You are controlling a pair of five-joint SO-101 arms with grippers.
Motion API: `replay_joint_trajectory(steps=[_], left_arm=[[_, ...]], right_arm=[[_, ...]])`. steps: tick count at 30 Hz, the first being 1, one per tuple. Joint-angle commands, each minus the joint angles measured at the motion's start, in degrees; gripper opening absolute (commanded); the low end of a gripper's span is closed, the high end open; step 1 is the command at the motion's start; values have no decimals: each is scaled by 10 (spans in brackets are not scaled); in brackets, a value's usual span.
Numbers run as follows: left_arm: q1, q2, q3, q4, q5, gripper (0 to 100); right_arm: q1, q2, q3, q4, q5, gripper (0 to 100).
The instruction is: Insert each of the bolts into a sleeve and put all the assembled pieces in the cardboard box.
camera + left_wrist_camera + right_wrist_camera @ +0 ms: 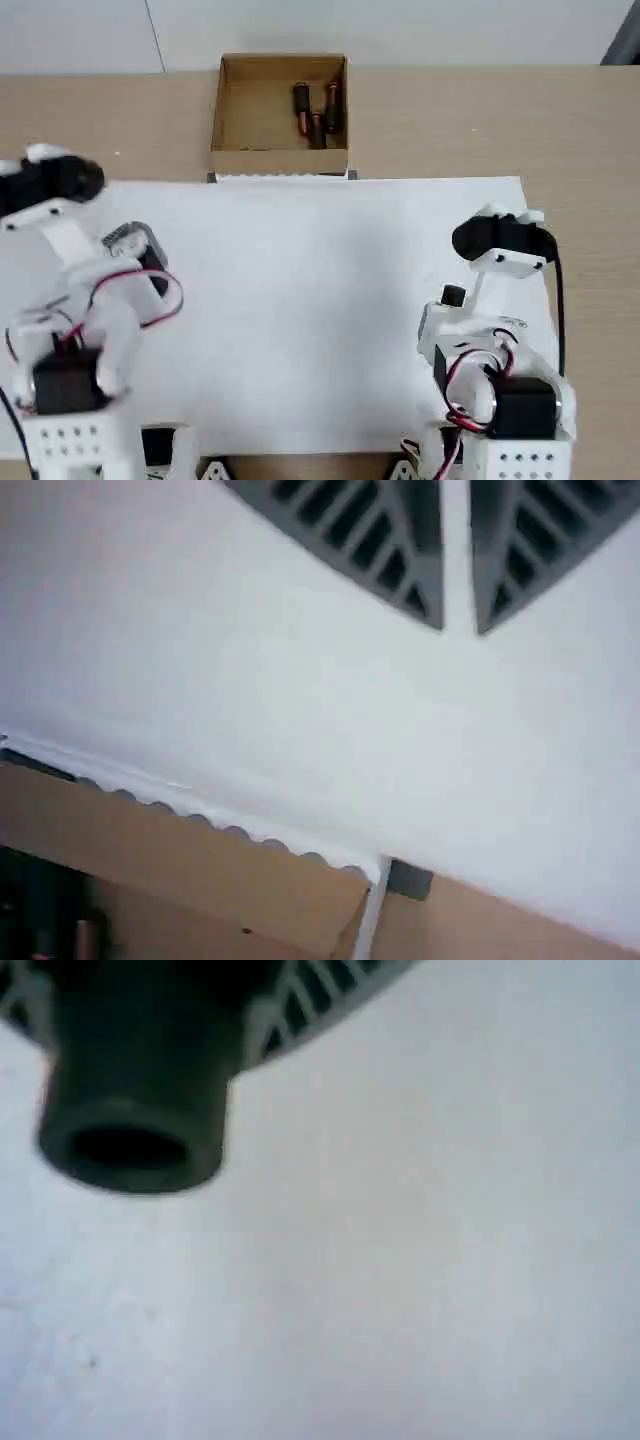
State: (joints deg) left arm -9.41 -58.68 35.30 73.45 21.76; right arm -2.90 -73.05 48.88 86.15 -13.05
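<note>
Left wrist view: left gripper (460,625) jaws pressed almost together, nothing between, over the white sheet (250,680). Right gripper (205,1015) pinches a black sleeve (130,1125), near right of sheet. Cardboard box (280,160) sits far centre, just off the sheet, with three assembled pieces (317,110) inside.
</note>
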Motion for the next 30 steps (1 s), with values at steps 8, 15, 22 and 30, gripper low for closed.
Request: replay_joint_trajectory(steps=[8,15,22,30], left_arm=[[-84,155,-31,2,4,6],[-91,273,-32,42,-84,6],[-138,357,-87,50,-210,6],[-140,490,-209,135,-270,7]], right_arm=[[45,-5,-4,-7,-25,2],[46,-5,-4,-7,-25,2],[47,-5,-4,-9,-40,2],[46,-5,-3,-8,-69,2]])
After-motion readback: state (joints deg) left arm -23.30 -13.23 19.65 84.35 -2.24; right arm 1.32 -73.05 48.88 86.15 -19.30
